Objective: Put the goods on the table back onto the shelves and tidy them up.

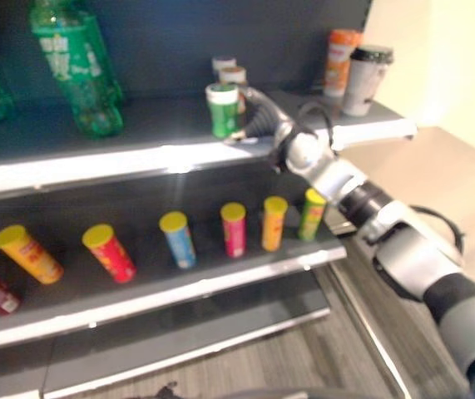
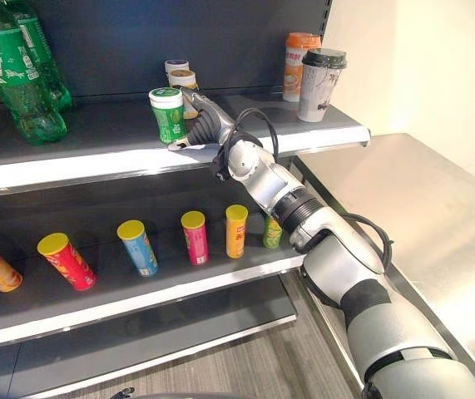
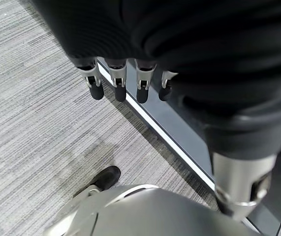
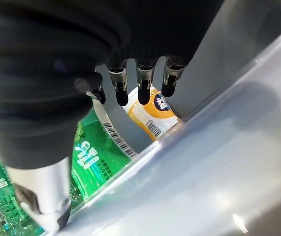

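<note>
Seven tubes [image 2: 193,237], three cans [image 2: 169,115]

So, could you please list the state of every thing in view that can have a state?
Green canister: upright on the upper shelf, lid on, beside the right robot hand.
Right robot hand: open, fingers straight beside the green canister.
Left robot hand: open, over the floor, holds nothing.
Green bottles: upright, upper shelf.
Two cups: upright, lids on.
Row of canisters: standing on the lower shelf.
</note>
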Robot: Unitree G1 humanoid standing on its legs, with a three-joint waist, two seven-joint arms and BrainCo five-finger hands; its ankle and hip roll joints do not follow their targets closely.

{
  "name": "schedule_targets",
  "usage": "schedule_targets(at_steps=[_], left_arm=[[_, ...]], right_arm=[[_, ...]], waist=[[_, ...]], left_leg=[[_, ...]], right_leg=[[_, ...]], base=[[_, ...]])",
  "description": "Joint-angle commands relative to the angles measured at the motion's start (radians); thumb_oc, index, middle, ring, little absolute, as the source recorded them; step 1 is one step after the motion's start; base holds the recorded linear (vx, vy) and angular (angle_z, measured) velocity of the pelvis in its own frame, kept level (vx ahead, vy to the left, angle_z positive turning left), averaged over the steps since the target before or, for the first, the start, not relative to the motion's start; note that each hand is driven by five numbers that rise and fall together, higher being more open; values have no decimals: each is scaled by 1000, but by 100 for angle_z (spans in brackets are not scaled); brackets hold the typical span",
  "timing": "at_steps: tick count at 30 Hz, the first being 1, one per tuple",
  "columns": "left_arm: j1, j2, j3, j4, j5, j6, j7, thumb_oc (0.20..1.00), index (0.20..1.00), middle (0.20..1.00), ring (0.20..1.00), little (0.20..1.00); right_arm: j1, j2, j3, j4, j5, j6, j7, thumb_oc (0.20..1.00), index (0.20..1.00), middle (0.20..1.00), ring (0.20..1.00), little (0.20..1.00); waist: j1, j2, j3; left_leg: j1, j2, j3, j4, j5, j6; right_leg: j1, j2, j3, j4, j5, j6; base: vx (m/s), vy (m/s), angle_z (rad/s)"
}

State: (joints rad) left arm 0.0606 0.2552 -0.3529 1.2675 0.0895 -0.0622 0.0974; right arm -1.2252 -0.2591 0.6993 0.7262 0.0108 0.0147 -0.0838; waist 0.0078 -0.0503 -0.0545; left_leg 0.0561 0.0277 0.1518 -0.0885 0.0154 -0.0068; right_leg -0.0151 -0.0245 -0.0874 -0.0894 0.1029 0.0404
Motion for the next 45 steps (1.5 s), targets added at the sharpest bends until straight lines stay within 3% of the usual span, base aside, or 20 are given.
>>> schedule_targets(at_steps=[1,13,25,29,30,32,35,37,38,39,40,43,45], left_arm=[[-79,45,-23,58,-21,-5,15,1000,1000,1000,1000,1000],[-76,48,1,67,-20,-2,15,1000,1000,1000,1000,1000],[-80,41,63,74,-30,11,16,1000,1000,1000,1000,1000],[-77,35,98,72,-37,14,16,1000,1000,1000,1000,1000],[-77,35,97,72,-37,14,16,1000,1000,1000,1000,1000],[-69,21,124,76,-39,16,9,1000,1000,1000,1000,1000],[-61,11,137,79,-40,18,2,1000,1000,1000,1000,1000],[-49,-9,157,79,-45,16,-10,1000,1000,1000,1000,1000],[-40,-25,169,76,-44,13,-22,1000,1000,1000,1000,1000],[-39,-21,162,76,-44,13,-22,1000,1000,1000,1000,1000],[-33,-31,167,73,-45,10,-30,1000,1000,1000,1000,1000],[-29,-32,176,68,-42,3,-37,1000,1000,1000,1000,1000],[-21,-31,174,63,-32,-9,-53,1000,1000,1000,1000,1000]], right_arm=[[-117,32,27,122,-42,-16,-9,1000,1000,1000,1000,1000],[-122,-60,0,20,-5,-25,-26,1000,1000,1000,1000,1000],[-58,-265,-59,-309,70,-59,-30,1000,1000,1000,1000,1000],[7,-417,-97,-506,116,-92,-14,1000,1000,1000,1000,1000],[11,-420,-100,-511,117,-90,-13,1000,1000,1000,1000,1000],[138,-555,-169,-710,157,-122,12,1000,1000,1000,1000,1000],[273,-637,-252,-842,188,-141,34,1000,1000,1000,1000,1000],[430,-698,-353,-941,217,-164,46,1000,1000,1000,1000,1000],[599,-751,-470,-1021,238,-184,68,1000,1000,1000,1000,1000],[618,-752,-487,-1030,238,-182,70,1000,1000,1000,1000,1000],[788,-786,-602,-1092,265,-201,94,1000,1000,1000,1000,1000],[954,-804,-702,-1145,303,-218,132,1000,1000,1000,1000,1000],[1120,-808,-733,-1189,379,-230,217,1000,1000,1000,1000,1000]], waist=[[28,-29,27],[12,-26,31],[-25,-19,28],[-48,-16,28],[-47,-16,28],[-68,-11,30],[-77,-10,30],[-94,-6,32],[-109,-4,32],[-104,-7,31],[-116,-7,30],[-126,-8,31],[-132,-9,32]], left_leg=[[25,-2,-40,1,-82,-15],[25,0,-29,1,-84,-17],[36,7,18,1,-92,-22],[39,10,30,1,-93,-25],[39,10,31,1,-94,-25],[42,12,40,1,-97,-25],[45,14,45,1,-100,-25],[46,16,51,1,-103,-25],[48,18,56,1,-105,-25],[48,19,55,1,-105,-25],[48,21,59,1,-106,-25],[47,22,63,1,-107,-25],[48,25,69,1,-106,-28]], right_leg=[[93,-47,76,2,-88,55],[88,-45,87,2,-88,56],[82,-35,116,2,-94,59],[79,-31,123,2,-96,60],[79,-31,123,2,-96,60],[78,-30,129,2,-96,62],[78,-29,131,2,-95,64],[74,-29,134,2,-93,67],[71,-28,137,2,-91,70],[71,-28,136,2,-91,70],[66,-27,138,2,-89,71],[61,-26,142,2,-87,73],[60,-25,142,2,-87,74]], base=[[0,0,0],[0,0,0],[5,-2,-13],[-3,5,-4],[1,16,-11],[6,13,-12],[5,11,-8],[0,0,0],[0,0,0],[8,-8,-6],[2,-6,-6],[-1,-9,-17],[-6,-18,-10]])
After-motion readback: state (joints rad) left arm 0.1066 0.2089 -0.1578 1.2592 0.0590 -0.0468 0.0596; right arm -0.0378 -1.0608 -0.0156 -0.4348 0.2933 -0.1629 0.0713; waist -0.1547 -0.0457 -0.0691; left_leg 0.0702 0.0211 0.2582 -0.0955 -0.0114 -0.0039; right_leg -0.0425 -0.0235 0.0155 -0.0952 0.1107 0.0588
